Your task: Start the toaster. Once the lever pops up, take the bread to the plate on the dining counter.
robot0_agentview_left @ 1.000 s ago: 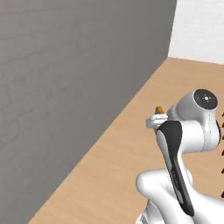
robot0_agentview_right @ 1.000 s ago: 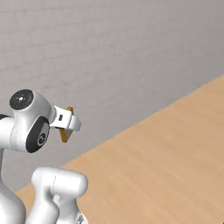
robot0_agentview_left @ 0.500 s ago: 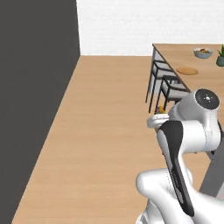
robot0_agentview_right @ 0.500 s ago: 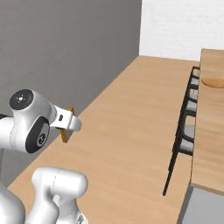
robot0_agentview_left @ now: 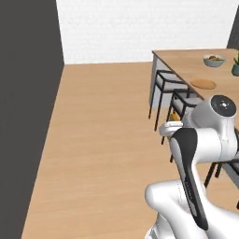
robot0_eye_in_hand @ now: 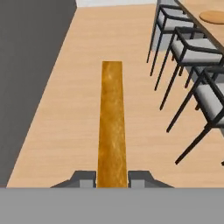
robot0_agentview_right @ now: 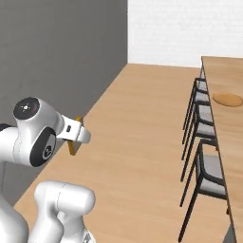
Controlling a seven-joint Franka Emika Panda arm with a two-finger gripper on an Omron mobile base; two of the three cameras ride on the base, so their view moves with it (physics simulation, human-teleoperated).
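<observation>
My gripper (robot0_eye_in_hand: 112,179) is shut on the bread (robot0_eye_in_hand: 112,127), which appears edge-on as a long golden-brown crust strip between the fingertips (robot0_eye_in_hand: 83,178). From the side, the bread (robot0_agentview_right: 72,147) hangs below the hand, held over the wooden floor. A corner of the bread (robot0_agentview_left: 175,116) peeks past the wrist. The round wooden plate (robot0_agentview_left: 203,84) lies on the dining counter (robot0_agentview_left: 186,58), ahead and to the right, also seen as the plate (robot0_agentview_right: 228,99) and the plate (robot0_eye_in_hand: 214,16). The toaster and its lever are out of view.
Black-framed chairs with grey seats (robot0_agentview_right: 209,171) line the near side of the counter. A grey fruit bowl (robot0_agentview_left: 214,60) and a potted plant (robot0_agentview_left: 235,65) stand beyond the plate. A dark grey wall (robot0_agentview_left: 28,93) runs along the left, with open wooden floor (robot0_agentview_left: 107,121) between.
The whole scene has swung with the base: the grey wall slid to the left and the dining counter, chairs and plate came into view. The bread stays held in the gripper.
</observation>
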